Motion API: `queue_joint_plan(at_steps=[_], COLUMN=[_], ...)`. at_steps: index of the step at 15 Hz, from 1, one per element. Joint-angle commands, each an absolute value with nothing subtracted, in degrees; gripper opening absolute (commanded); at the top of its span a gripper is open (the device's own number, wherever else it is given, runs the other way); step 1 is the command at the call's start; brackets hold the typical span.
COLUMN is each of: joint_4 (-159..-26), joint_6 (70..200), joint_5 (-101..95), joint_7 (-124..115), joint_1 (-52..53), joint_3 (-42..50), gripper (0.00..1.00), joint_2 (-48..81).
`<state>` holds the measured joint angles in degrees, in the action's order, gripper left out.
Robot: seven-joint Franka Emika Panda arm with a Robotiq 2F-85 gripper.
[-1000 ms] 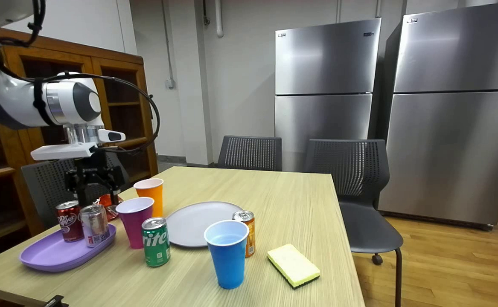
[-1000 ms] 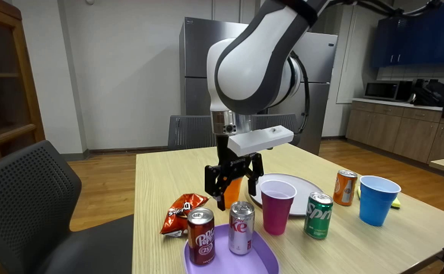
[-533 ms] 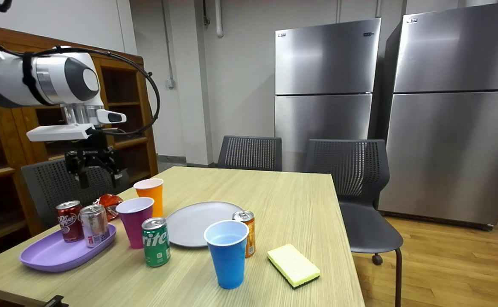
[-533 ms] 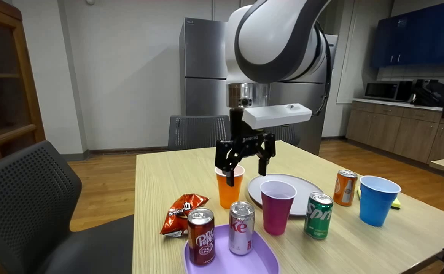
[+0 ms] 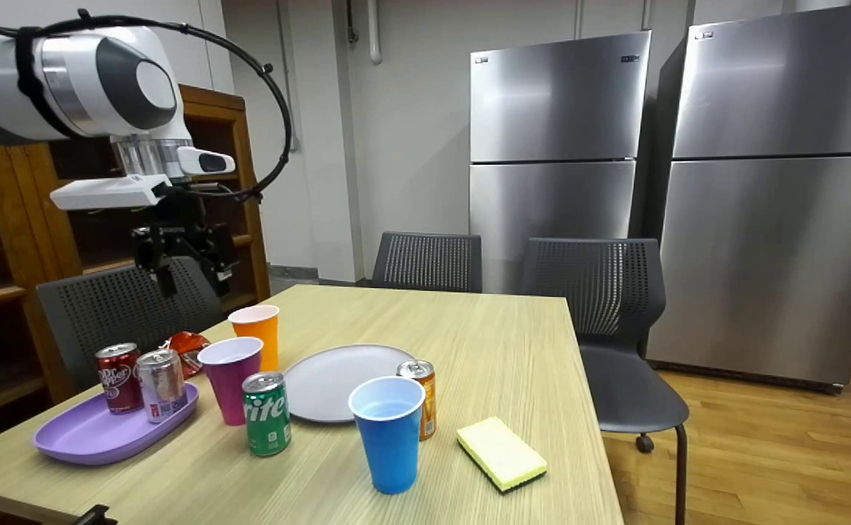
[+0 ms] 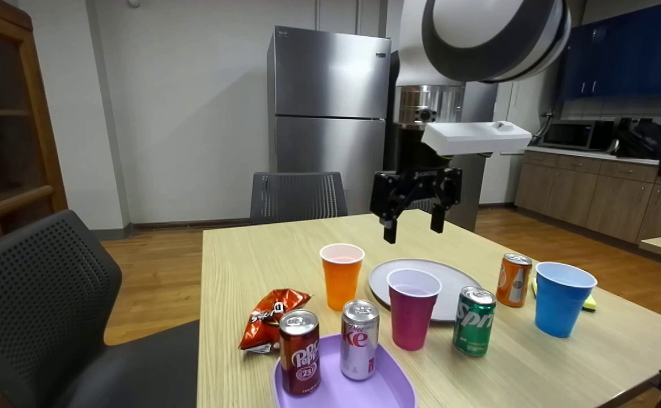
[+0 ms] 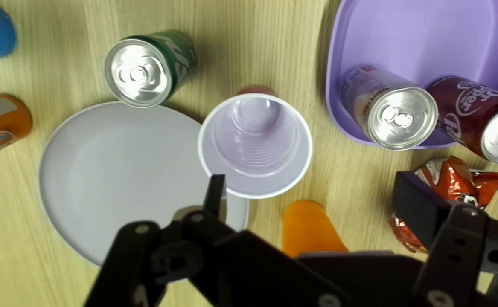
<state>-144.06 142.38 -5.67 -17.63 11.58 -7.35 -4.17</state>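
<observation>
Below the gripper (image 6: 413, 229), 2 cups seem to be the nearest things: an orange cup (image 6: 341, 280), seen through the gap between the fingers in the wrist view, and a magenta cup (image 6: 413, 317), just past the fingertips there. Each stands upright, mouth up, presumably as a cup is steadiest and ready to be filled. Under 1 finger in that view a gray plate (image 7: 116, 166) lies flat on the table (image 6: 251, 255), with the magenta cup's base beside it. Off past the opposite finger, a purple tray (image 7: 415, 38) bears 2 upright cans, a Dr Pepper can (image 6: 299, 362) and a silver can (image 6: 359, 351); its raised rim probably keeps them together. Partly hidden by that finger, a red chip bag (image 6: 268, 320) lies slumped, likely because it is soft and has no firm base. Farther from the gripper, toward the plate side, are a Sprite can (image 6: 473, 328), an orange can (image 6: 514, 280), a blue cup (image 6: 562, 306) and a yellow sponge (image 5: 502, 453) resting on its broad dark face. The gripper itself is released and raised above them all, its 2 fingers spread wide, holding nothing and touching nothing.
</observation>
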Motion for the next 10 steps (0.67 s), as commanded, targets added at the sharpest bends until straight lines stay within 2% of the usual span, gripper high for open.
queue_joint_plan(at_steps=[1, 10], joint_4=[-150.7, -156.7], joint_6=[143.8, 144.0], joint_5=[-4.4, -5.4], joint_7=[-13.0, -3.5], joint_1=[8.5, 3.3], joint_3=[-6.1, -1.2], gripper=[1.0, 1.0], joint_2=[-12.1, -16.2])
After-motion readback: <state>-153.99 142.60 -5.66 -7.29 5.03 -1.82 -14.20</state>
